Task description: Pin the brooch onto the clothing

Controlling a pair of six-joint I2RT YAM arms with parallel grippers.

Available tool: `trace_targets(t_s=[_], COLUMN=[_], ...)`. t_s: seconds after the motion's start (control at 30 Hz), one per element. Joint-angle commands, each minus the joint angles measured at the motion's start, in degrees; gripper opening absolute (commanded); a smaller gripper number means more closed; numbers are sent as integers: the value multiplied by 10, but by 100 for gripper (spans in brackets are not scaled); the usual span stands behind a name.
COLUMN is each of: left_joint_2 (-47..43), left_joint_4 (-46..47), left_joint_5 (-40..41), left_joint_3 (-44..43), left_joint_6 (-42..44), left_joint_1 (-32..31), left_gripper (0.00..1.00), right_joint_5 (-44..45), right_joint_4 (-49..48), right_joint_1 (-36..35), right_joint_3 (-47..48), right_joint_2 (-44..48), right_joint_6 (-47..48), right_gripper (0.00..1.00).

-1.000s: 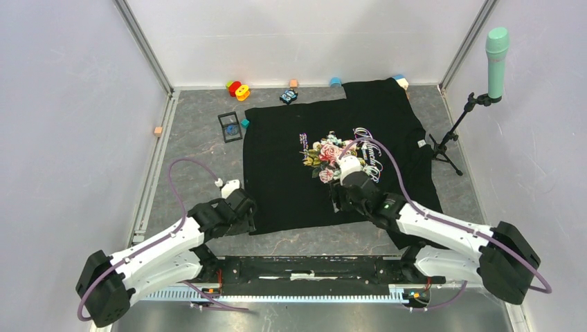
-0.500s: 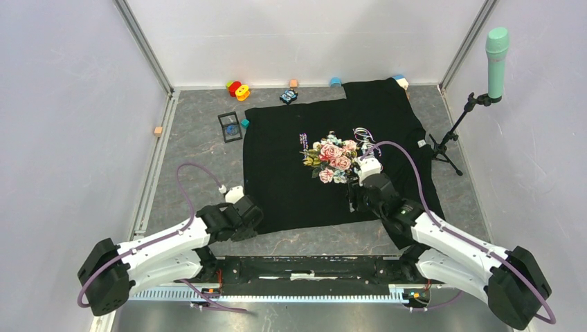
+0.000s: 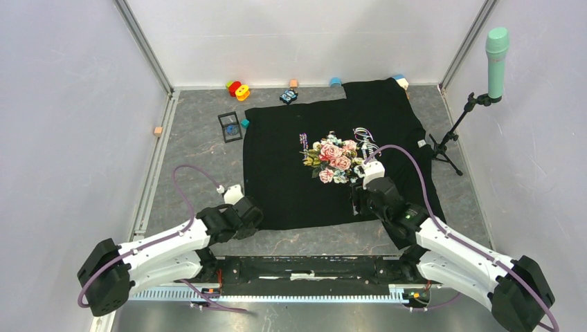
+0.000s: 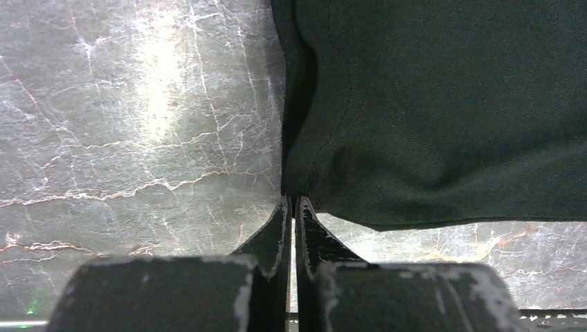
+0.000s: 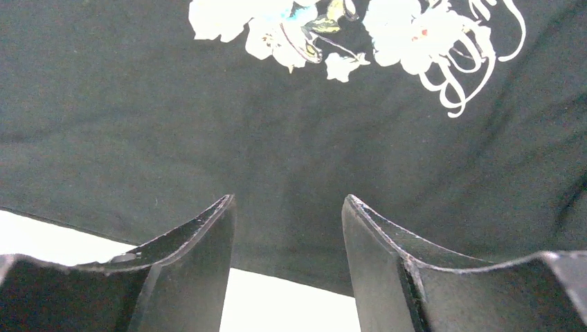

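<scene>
One T-shirt (image 3: pixel 284 190), two grippers (image 4: pixel 291 200) (image 5: pixel 288 200)

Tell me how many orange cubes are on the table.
2. One orange cube sits near the left wall, the other by the back wall. The shirt could hide more.

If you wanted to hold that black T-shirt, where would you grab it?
The T-shirt lies flat, so only its edges offer something to pinch: probably the near left hem corner, coming in low from the near side. The left tool is shut on that corner.
</scene>
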State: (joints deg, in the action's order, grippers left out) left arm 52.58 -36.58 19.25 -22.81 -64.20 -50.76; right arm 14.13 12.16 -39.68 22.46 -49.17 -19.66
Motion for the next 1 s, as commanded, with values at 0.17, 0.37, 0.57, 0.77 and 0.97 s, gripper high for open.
trace_targets(t_s=[0.17, 0.37, 0.57, 0.77, 0.97], left_joint_2=[-84, -196, -189, -186, -205], left_joint_4=[-125, -132, -145, -178, -194], left_joint_5=[94, 76, 86, 133, 157], left_joint_3=[-46, -12, -21, -74, -98], left_joint_6=[3, 7, 5, 22, 30], left_joint_1=[42, 95, 105, 113, 121], left_gripper=[2, 2, 2, 2, 2], right_joint_5=[55, 64, 61, 34, -20], right_joint_4=[35, 40, 50, 49, 50], right_joint_1=[5, 8, 11, 12, 12], right_joint_3=[-7, -23, -39, -61, -85], right_joint_2=[13, 9, 6, 8, 8], right_joint_6=[-5, -15, -28, -51, -81], right_gripper=[64, 68, 69, 70, 71])
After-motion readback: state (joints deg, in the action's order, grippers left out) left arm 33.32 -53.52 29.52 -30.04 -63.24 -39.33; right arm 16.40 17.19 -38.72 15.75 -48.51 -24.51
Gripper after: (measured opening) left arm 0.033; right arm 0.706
